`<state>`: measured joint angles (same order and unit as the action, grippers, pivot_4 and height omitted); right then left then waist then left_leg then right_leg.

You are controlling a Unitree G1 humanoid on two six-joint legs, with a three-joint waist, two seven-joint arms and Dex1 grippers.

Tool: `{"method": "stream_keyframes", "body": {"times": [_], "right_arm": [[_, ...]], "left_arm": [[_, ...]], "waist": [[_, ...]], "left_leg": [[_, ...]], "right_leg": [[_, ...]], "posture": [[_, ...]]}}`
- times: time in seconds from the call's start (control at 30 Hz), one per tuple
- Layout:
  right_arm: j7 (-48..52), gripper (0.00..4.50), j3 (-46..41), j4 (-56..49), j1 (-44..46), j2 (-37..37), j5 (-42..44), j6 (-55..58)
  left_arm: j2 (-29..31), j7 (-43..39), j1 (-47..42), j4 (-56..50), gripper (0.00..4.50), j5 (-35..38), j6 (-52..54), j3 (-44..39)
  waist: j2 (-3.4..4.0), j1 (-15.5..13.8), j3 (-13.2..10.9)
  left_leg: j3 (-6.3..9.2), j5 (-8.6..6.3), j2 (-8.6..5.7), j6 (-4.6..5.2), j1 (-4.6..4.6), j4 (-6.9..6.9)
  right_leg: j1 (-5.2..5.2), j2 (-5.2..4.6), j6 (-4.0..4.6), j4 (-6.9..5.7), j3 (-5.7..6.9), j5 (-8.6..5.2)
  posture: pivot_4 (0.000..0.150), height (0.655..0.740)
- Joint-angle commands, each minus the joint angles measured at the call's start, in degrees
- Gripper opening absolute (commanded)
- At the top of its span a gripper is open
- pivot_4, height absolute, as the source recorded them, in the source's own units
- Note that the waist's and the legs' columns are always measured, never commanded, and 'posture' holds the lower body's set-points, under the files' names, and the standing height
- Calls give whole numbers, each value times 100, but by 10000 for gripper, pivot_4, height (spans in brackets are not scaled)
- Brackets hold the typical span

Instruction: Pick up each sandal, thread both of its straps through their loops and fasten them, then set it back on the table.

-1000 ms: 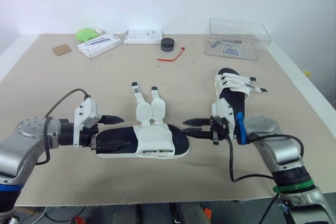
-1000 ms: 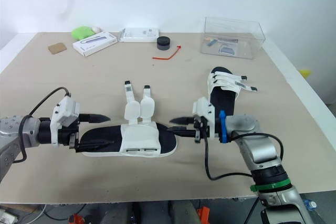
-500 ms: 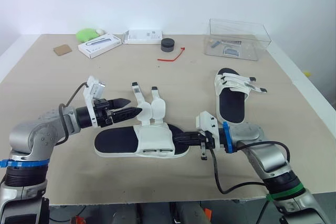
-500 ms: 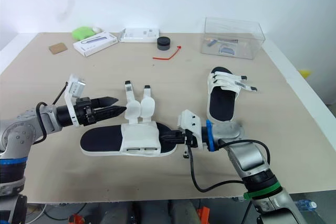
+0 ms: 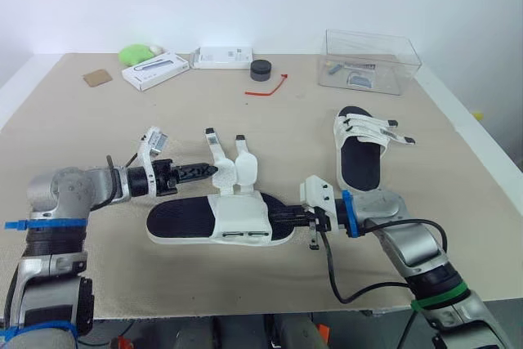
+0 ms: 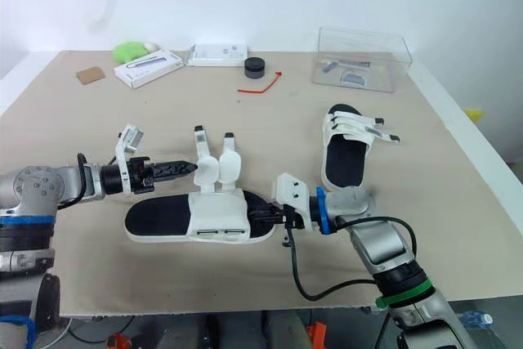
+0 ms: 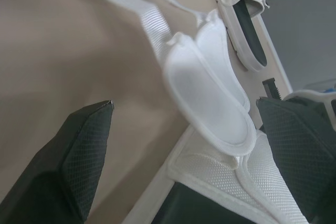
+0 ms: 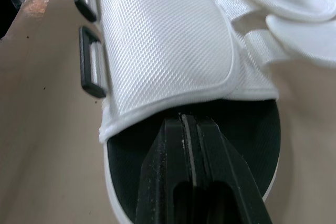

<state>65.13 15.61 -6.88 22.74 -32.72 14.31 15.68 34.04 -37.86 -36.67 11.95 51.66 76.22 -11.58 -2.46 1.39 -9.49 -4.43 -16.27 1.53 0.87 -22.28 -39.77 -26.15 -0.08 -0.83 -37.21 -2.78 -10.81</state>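
An unfastened white sandal (image 5: pixel 221 220) with a black footbed lies flat near the table's front. Its two straps (image 5: pixel 214 143) trail away from me, and their rounded pads (image 5: pixel 237 171) rest just behind the upper. My left gripper (image 5: pixel 208 170) is open at the pads; in the left wrist view the nearer pad (image 7: pixel 210 93) sits between its fingers (image 7: pixel 86 145). My right gripper (image 5: pixel 278 213) is shut, its tips (image 8: pixel 184 121) lying on the footbed at the upper's edge. A second sandal (image 5: pixel 361 146), with its straps unfastened, lies to the right.
Along the back stand a clear plastic box (image 5: pixel 372 59), a black round object (image 5: pixel 261 69), a red tie (image 5: pixel 270 87), two white boxes (image 5: pixel 154 69) (image 5: pixel 222 56), a green lump (image 5: pixel 137 53) and a brown pad (image 5: pixel 96 78).
My left gripper left the sandal's left end and came up to the strap pads. My right gripper closed and slid left onto the footbed.
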Motion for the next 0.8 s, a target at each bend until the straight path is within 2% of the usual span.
{"method": "stream_keyframes", "body": {"times": [0.03, 0.3, 0.8], "right_arm": [[34, 346, -54, -38, 107, 15, 20, -130], [-16, 346, -52, -139, 68, 9, -2, -146], [-66, 346, -55, -235, 52, -18, -36, -96]], "left_arm": [[-127, -27, -330, 368, 45000, -169, 50, 96], [-724, -268, -1270, 1871, 45000, -656, -307, 239], [-934, -1047, -2388, 3837, 45000, -1640, -1548, 287]], "waist": [[0, -6, 0], [-1, -8, 1], [-3, -4, 0]], "left_leg": [[0, 0, 0, 0, 0, 0], [0, 1, -14, -2, -4, -5], [3, 6, -24, -6, -7, -5]], "right_leg": [[0, -1, 0, 0, 0, 0], [3, -7, -5, 1, -2, 4], [1, -2, -4, 1, -3, 10]], "posture": [[1500, 7400], [1500, 7400], [1500, 7400]]}}
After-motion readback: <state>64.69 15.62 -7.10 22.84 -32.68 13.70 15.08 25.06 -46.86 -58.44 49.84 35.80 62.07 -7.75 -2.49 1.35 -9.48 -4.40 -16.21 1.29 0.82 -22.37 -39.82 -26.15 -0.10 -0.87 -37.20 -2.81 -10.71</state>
